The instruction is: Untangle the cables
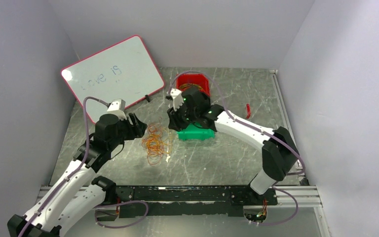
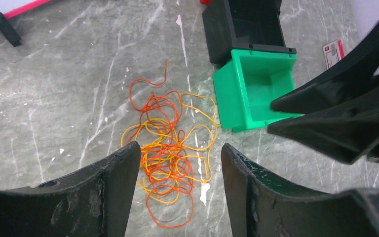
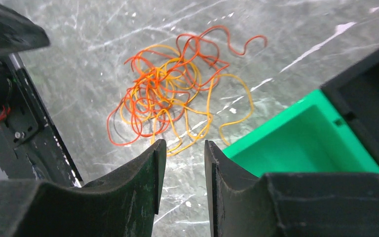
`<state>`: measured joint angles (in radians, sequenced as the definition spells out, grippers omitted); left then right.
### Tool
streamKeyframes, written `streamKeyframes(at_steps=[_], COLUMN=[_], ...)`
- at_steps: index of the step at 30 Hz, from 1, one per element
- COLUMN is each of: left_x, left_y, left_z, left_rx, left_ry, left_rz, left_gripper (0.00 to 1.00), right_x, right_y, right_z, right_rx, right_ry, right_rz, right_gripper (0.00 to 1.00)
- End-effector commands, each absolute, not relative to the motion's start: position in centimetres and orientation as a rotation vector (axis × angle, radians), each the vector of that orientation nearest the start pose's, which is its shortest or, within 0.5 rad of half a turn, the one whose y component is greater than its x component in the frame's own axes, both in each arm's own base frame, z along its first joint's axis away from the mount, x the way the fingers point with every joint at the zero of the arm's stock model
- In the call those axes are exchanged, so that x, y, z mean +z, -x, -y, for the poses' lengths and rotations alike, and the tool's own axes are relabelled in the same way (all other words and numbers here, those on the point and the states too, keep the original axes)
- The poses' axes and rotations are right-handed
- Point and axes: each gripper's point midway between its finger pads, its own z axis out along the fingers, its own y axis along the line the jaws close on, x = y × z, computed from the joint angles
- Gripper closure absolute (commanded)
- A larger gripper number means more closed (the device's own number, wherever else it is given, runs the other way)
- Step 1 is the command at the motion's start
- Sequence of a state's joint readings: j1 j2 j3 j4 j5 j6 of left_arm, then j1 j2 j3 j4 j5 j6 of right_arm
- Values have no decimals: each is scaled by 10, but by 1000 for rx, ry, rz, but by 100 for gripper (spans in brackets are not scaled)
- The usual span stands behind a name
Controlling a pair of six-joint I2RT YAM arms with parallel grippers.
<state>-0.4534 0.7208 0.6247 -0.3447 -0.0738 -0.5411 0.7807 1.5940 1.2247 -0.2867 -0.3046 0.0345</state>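
Note:
The cables (image 1: pixel 155 143) are a small tangle of thin orange, yellow and reddish loops lying flat on the grey marbled table, between the two arms. My left gripper (image 1: pixel 139 127) hangs just left of the tangle. In the left wrist view it is open (image 2: pixel 180 148), and the cables (image 2: pixel 168 148) lie on the table below the gap, with nothing gripped. My right gripper (image 1: pixel 174 120) hovers right of the tangle, beside the green bin. In the right wrist view it is open with a narrower gap (image 3: pixel 183 145), the cables (image 3: pixel 172 94) lie beyond its fingertips, and it holds nothing.
A green bin (image 1: pixel 196 133) stands just right of the cables, with a black bin (image 2: pixel 246 24) behind it and a red bin (image 1: pixel 192 81) holding more wire farther back. A whiteboard (image 1: pixel 113 74) leans at the back left. A small red item (image 1: pixel 247 109) lies at the right.

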Motion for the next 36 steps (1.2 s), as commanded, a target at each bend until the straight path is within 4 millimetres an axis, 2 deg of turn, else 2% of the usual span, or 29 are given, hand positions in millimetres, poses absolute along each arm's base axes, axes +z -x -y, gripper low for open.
streamKeyframes(at_steps=[1, 7, 16, 22, 28, 33, 36], left_x=[193, 198, 199, 198, 198, 198, 197], left_y=[-246, -242, -239, -239, -240, -239, -239], left_z=[122, 119, 115, 115, 115, 114, 115], left_rx=[-526, -531, -513, -511, -504, -502, -509], left_ry=[182, 194, 184, 183, 175, 181, 175], left_rz=[-2030, -2017, -2020, -2018, -2022, -2017, -2023], left_gripper=[34, 34, 34, 33, 34, 33, 33], right_x=[142, 107, 82, 66, 64, 62, 66], right_y=[-274, -276, -280, -285, -283, -283, -283], right_z=[-364, -382, -401, -400, -402, -397, -396], right_rx=[765, 732, 691, 592, 578, 549, 547], right_ry=[1077, 1149, 1180, 1201, 1214, 1217, 1209], right_rz=[-2112, -2179, -2210, -2246, -2250, -2260, -2254], right_gripper=[62, 62, 62, 65, 74, 75, 81])
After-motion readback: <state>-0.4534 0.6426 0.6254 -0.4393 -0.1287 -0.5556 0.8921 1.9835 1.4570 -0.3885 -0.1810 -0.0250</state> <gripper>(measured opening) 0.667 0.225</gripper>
